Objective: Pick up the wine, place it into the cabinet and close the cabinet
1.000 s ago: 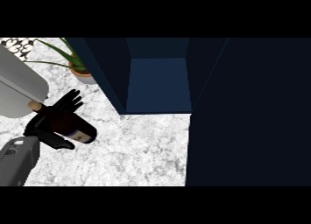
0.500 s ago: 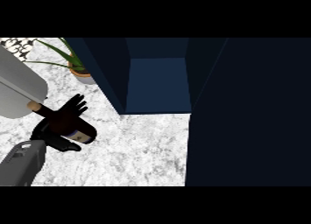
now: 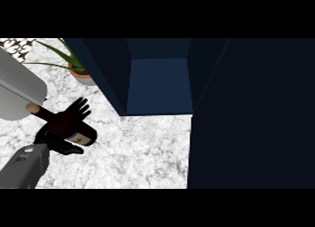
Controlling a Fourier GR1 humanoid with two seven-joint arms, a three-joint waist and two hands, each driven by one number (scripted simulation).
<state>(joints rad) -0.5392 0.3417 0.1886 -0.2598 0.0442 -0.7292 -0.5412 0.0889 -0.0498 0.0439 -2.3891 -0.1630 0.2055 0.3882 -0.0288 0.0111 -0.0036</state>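
1. My left hand [image 3: 63, 128] has its fingers [image 3: 78, 108] spread almost straight over the dark glass wine bottle with the cork top and pale label [image 3: 78, 135], with the thumb lower down beside the label. I judge it laid on the bottle, not yet closed round it.
2. Against the view a second ago, the hand has crept slightly toward the bottle's base; the bottle itself has not shifted.
3. The bottle stands upright on the white marbled counter [image 3: 133, 150], cork [image 3: 33, 107] touching or just beside a pale grey cylinder [image 3: 12, 91] at the left.
4. So the pick-up is unfinished: I need a curl before any lift.
5. The dark blue cabinet with its open compartment [image 3: 156, 82] stands near, to the right; a potted green plant [image 3: 78, 71] sits beside it.
6. My right hand shows nowhere.
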